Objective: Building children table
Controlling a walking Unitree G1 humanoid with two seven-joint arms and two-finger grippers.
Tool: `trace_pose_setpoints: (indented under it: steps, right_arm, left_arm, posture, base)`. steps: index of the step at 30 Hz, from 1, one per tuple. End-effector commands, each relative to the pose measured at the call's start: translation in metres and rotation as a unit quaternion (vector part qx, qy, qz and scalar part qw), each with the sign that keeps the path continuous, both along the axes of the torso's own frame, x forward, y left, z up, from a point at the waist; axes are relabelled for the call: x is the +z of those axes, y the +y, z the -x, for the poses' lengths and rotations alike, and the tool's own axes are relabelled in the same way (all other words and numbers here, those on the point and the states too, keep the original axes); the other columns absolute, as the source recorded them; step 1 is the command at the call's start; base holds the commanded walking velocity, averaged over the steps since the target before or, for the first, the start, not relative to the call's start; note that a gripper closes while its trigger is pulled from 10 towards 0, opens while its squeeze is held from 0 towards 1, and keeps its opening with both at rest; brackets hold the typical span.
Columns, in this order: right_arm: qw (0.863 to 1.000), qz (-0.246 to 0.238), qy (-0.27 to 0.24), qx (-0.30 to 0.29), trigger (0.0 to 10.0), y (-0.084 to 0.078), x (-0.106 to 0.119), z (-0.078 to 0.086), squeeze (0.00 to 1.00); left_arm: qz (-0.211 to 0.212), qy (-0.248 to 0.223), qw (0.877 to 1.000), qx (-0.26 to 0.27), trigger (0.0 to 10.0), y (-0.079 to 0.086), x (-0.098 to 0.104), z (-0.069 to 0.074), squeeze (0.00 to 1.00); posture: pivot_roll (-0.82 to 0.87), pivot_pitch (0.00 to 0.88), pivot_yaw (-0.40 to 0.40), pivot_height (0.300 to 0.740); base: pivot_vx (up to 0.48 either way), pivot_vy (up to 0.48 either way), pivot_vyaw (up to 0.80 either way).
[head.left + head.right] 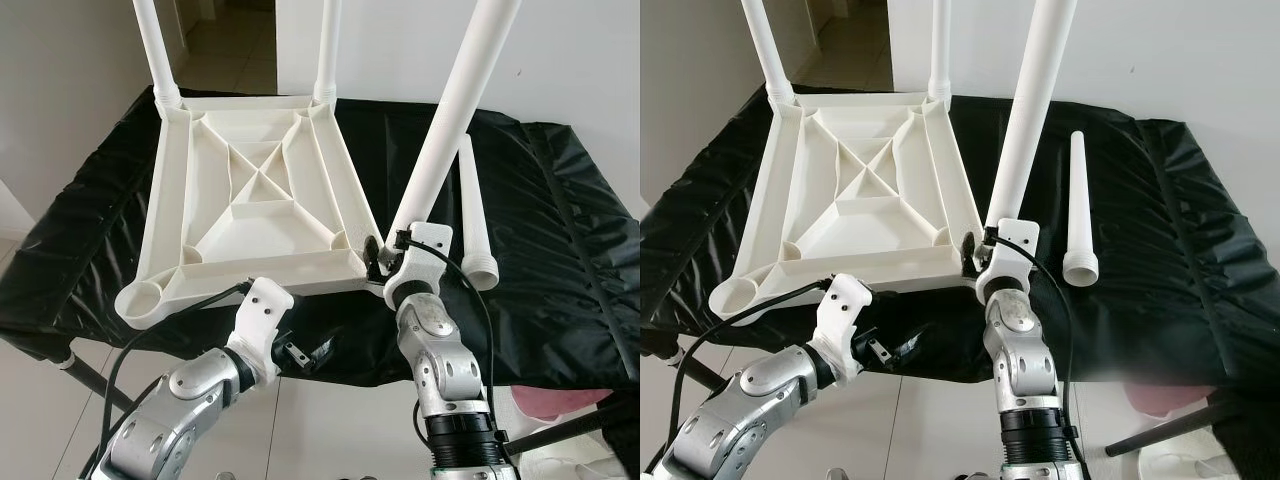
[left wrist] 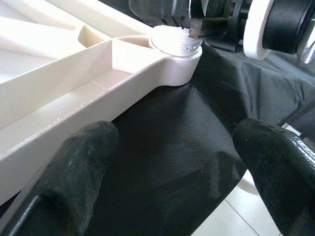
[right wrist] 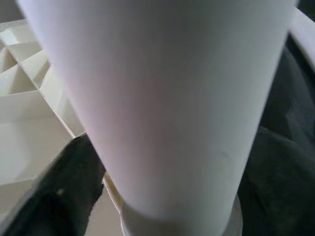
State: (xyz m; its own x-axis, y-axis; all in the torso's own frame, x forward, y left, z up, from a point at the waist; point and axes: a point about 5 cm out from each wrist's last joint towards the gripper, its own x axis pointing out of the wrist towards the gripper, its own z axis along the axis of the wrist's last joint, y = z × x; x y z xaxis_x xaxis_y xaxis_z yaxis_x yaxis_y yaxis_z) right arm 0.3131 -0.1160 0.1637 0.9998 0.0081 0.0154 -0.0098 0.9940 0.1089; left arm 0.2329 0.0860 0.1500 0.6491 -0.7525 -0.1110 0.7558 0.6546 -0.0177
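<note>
A white plastic table top (image 1: 250, 200) lies upside down on the black cloth (image 1: 560, 260). Two white legs (image 1: 155, 50) (image 1: 328, 50) stand in its far corners. My right gripper (image 1: 385, 255) is shut on a third leg (image 1: 450, 120), which leans to the right with its threaded end (image 2: 177, 42) at the near right corner socket. In the right wrist view this leg (image 3: 162, 98) sits between the black fingers (image 3: 59, 196). A fourth leg (image 1: 472, 215) lies loose on the cloth to the right. My left gripper (image 1: 305, 358) hangs open by the near edge, its fingers (image 2: 69, 182) holding nothing.
The near left corner socket (image 1: 145, 297) is bare. The cloth-covered stand ends just before my arms, with tiled floor (image 1: 40, 420) below. A white wall (image 1: 580, 60) rises behind and a doorway (image 1: 230, 40) opens at the back. Something pink (image 1: 550, 405) lies low on the right.
</note>
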Motion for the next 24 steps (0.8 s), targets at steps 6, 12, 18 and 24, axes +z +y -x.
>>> trace_pose_setpoints:
  steps: [6,12,18,24]
  right_arm:
    - [1.0,0.011,-0.008,0.017,10.0,-0.015,0.001,0.0,1.0]
    - [0.999,0.017,-0.02,0.024,10.0,-0.021,-0.004,0.016,0.0]
    - [0.999,0.004,-0.024,0.036,10.0,-0.019,-0.01,0.031,0.0]
    - [0.998,0.01,-0.021,0.057,10.0,-0.021,-0.02,0.046,0.0]
  left_arm:
    - [-0.003,-0.004,1.0,-0.004,10.0,0.0,-0.001,0.0,0.0]
    - [0.0,-0.009,1.0,0.005,10.0,0.0,-0.001,-0.002,0.0]
    - [0.003,-0.014,1.0,0.015,10.0,0.003,0.002,-0.005,0.0]
    - [-0.008,-0.041,0.997,0.062,10.0,0.017,0.009,-0.022,0.0]
  posture:
    - [0.02,0.108,-0.038,0.74]
    - [0.01,0.117,-0.042,0.74]
    - [0.01,0.12,-0.042,0.74]
    - [0.0,0.111,-0.031,0.74]
  base:
    - [0.0,0.0,0.0]
    - [0.0,0.0,0.0]
    - [0.0,0.0,0.0]
    - [0.0,0.0,0.0]
